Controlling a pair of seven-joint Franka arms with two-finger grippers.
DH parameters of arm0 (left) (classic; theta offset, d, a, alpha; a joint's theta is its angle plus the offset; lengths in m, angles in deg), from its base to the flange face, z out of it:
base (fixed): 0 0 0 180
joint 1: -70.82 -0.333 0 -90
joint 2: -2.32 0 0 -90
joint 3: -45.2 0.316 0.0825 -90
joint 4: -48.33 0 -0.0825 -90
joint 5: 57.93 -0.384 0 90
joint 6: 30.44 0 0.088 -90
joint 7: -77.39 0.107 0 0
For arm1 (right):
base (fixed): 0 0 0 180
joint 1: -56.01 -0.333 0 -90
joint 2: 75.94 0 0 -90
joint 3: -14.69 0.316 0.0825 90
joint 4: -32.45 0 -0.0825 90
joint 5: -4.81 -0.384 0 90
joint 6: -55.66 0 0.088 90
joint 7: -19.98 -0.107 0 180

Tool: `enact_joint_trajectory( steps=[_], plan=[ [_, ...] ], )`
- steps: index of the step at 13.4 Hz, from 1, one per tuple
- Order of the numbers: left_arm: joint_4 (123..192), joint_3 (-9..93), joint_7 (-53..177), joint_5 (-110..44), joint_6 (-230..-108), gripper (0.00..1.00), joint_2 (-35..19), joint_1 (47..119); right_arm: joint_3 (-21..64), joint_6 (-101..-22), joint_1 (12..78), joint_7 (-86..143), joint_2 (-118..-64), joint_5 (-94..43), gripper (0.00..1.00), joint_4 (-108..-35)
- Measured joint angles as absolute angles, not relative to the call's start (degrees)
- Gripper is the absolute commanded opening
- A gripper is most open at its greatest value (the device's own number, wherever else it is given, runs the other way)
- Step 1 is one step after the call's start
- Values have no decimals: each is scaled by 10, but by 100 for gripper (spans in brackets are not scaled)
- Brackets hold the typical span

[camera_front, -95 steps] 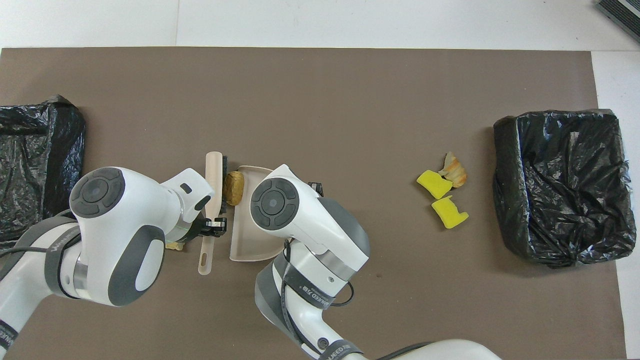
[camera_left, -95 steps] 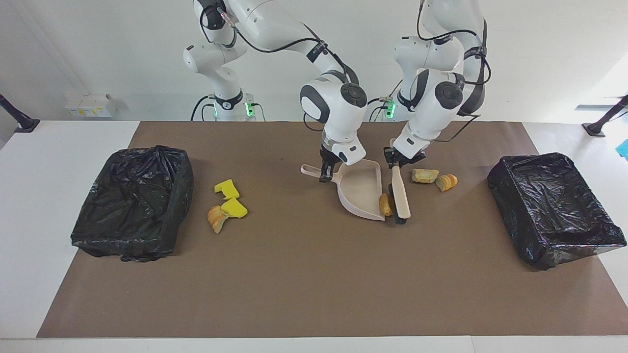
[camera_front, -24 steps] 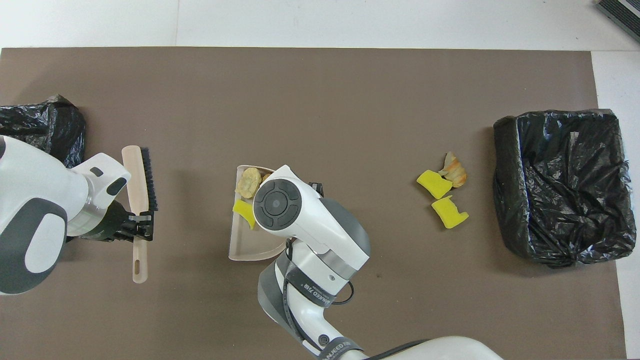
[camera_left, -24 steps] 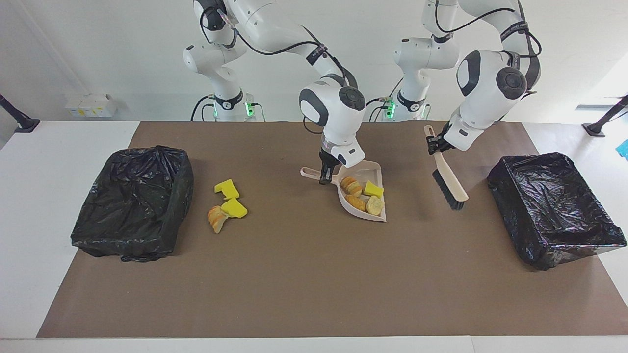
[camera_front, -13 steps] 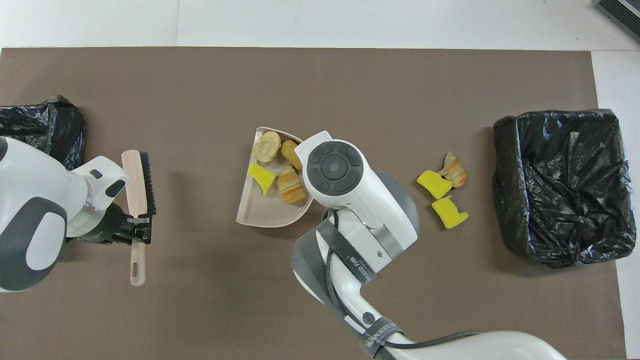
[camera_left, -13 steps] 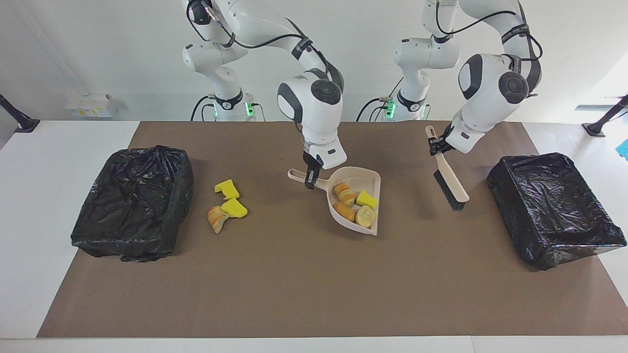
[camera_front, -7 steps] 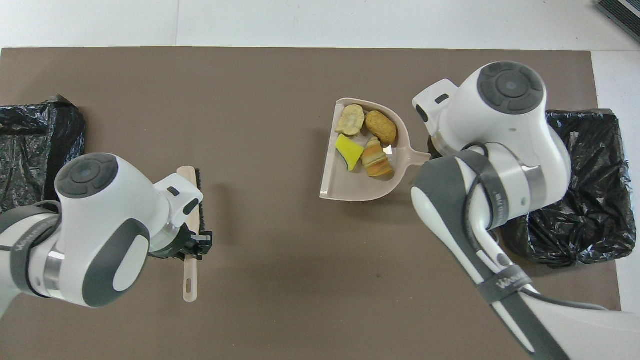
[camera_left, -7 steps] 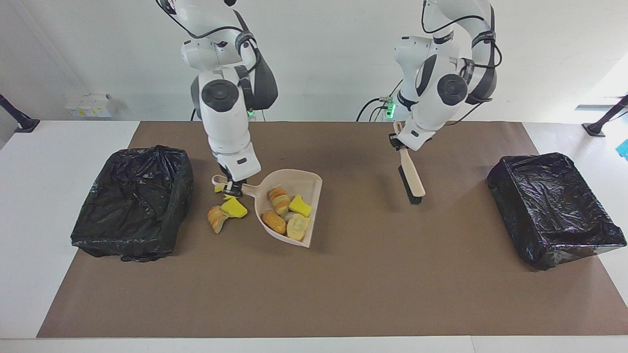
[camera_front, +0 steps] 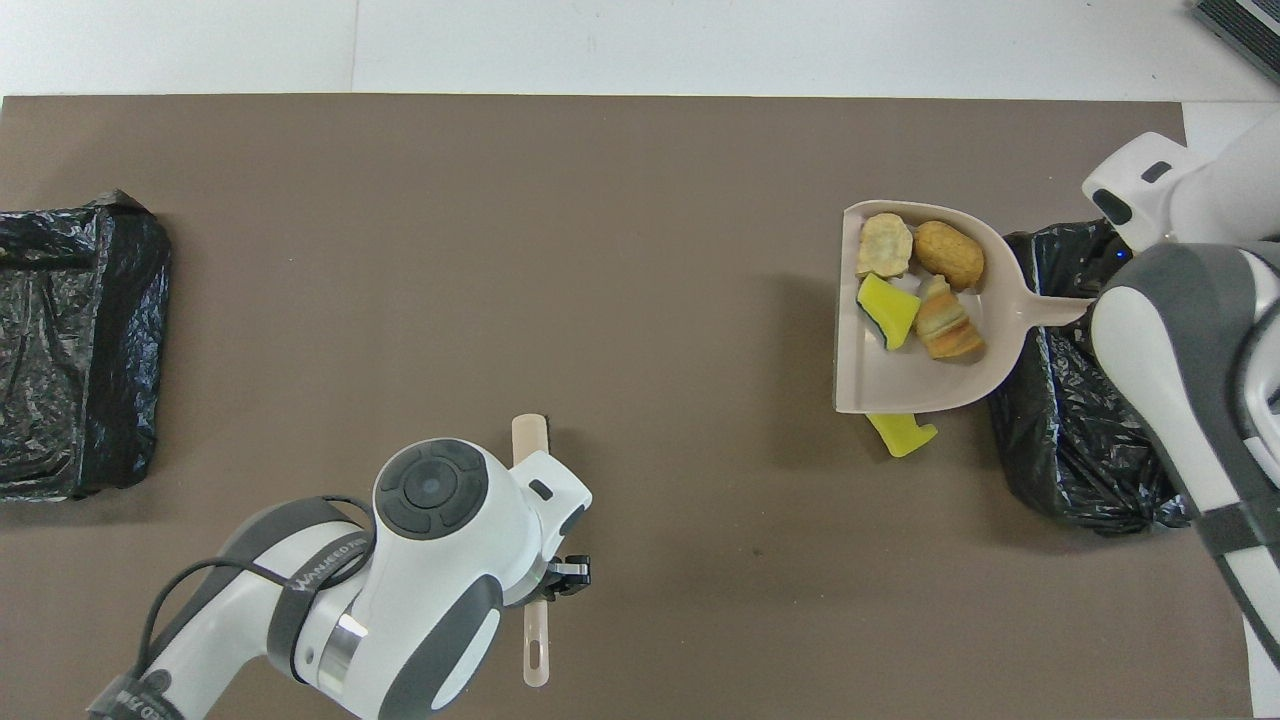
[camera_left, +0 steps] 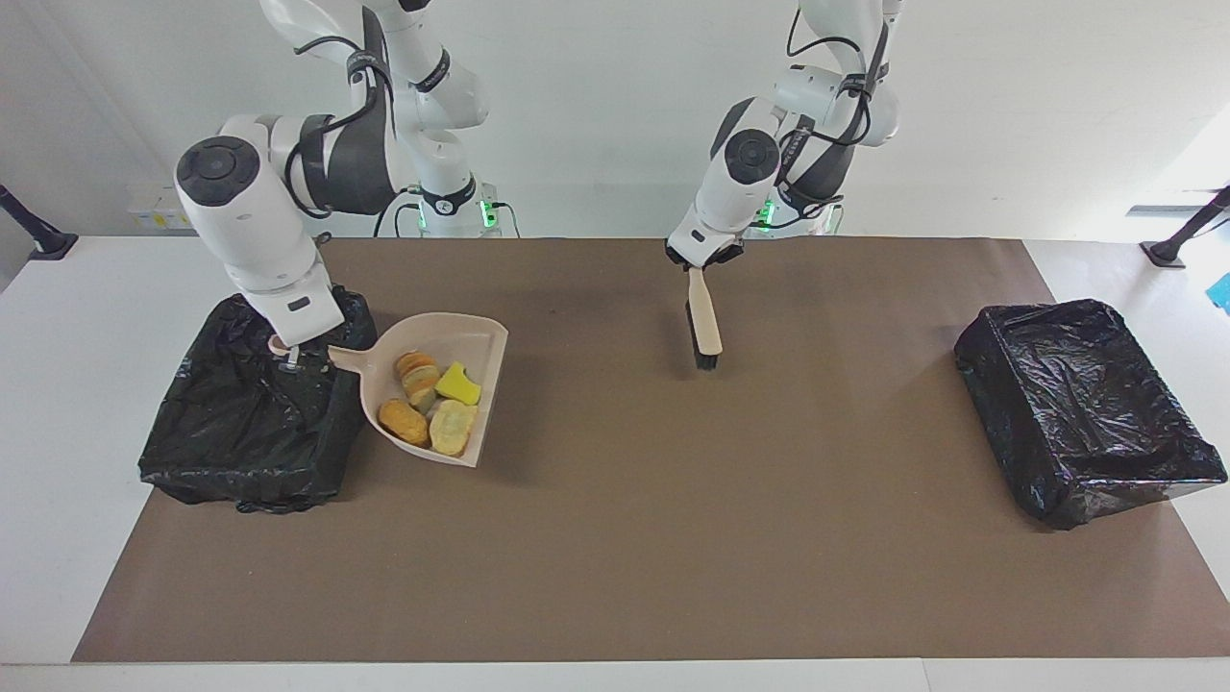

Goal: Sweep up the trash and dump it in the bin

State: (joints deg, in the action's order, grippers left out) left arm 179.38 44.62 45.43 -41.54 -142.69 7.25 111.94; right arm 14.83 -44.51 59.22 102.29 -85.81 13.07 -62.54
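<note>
The right pincer [camera_left: 288,358], clenched on the handle of the dustpan [camera_left: 478,348], hangs over the bin [camera_left: 207,437]; the trash [camera_left: 430,404] rides in the pan just beside it, apparently airborne. The left pincer [camera_left: 694,263] grips the brush [camera_left: 705,322] mid-counter.

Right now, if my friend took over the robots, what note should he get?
Right hand: shut on the dustpan handle, over the bin at the right arm's end; four scraps lie in it.
Left hand: shut on the brush, over the mat, moving.
Done: four scraps swept up.
Left: dump them; a yellow sponge piece lies on the mat beside that bin.
</note>
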Motion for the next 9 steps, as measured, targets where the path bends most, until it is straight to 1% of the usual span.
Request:
enact_joint_trajectory(
  steps=[3,6,8,9],
  plan=[
    [1828,446,434,-409,-1476,0,69,1157,147,-432,658,1116,-833,197,0,-625],
    [1831,451,433,-408,-1482,0,69,1157,146,-440,719,1198,-830,274,0,-626],
    [1838,452,417,-408,-1485,0,69,1157,144,-454,747,1226,-830,329,0,-626],
    [1841,451,408,-408,-1490,2,69,1158,142,-462,759,1242,-830,369,0,-627]
  ],
)
